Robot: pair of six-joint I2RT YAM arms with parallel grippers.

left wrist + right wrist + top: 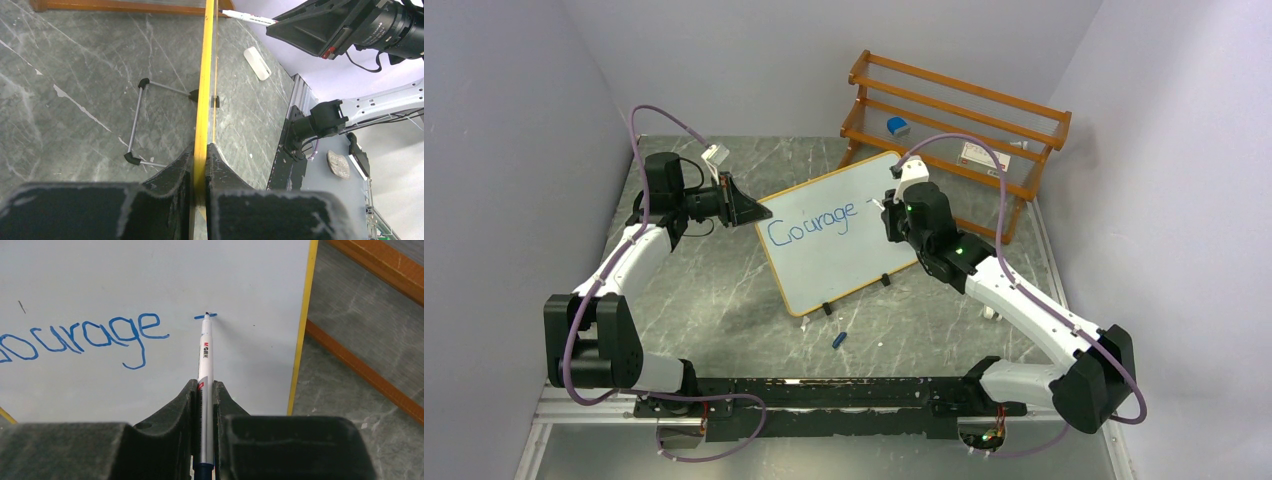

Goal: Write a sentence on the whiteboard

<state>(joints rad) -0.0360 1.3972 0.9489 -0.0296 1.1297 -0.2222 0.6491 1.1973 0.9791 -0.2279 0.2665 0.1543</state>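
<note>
The whiteboard stands tilted on the table, propped on black clip feet. On it is the blue word "Courage", the only part of the sentence that shows, read as "ourage" in the right wrist view. My left gripper is shut on the board's orange frame edge at its left corner. My right gripper is shut on a white marker. The marker's tip touches the board at a short blue stroke to the right of the word.
An orange wooden rack stands behind the board, holding a blue eraser and a white box. A blue marker cap lies in front of the board. A wire stand sits behind it.
</note>
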